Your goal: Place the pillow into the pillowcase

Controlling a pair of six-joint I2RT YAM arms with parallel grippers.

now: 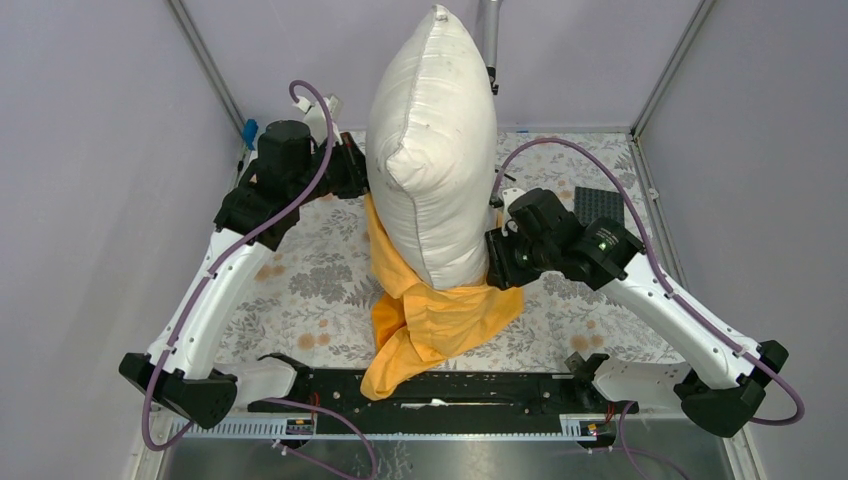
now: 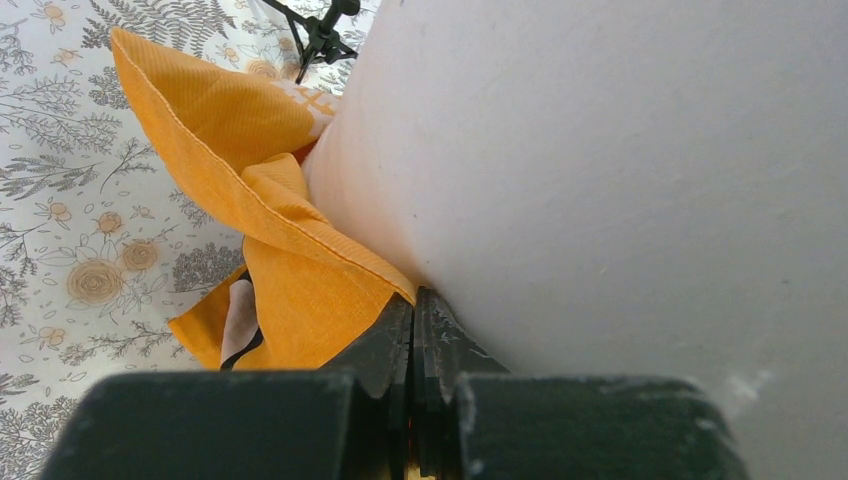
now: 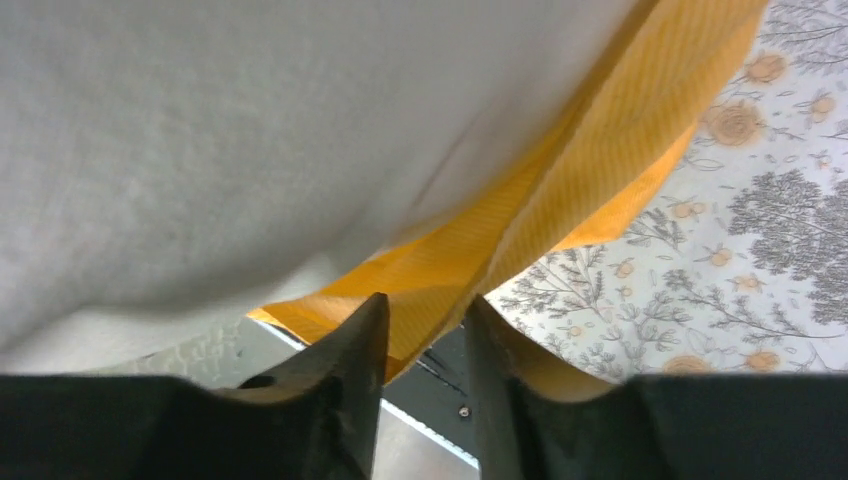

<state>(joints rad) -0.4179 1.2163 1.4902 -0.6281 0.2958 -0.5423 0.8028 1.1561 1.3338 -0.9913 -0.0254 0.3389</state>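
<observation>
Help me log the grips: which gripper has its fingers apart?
The right gripper: a gap shows between its fingers, with pillowcase cloth in it. The left gripper has its fingers pressed together at the pillowcase hem.

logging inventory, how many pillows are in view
1: the pillow is upright over the middle of the table, lower end in the bunched pillowcase. No other shows, though the space behind it is hidden.

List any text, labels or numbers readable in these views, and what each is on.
No text is readable.
On the pillowcase: white printed marks, partly hidden in folds, too cropped to read.
On the pillow: no marking seen.
</observation>
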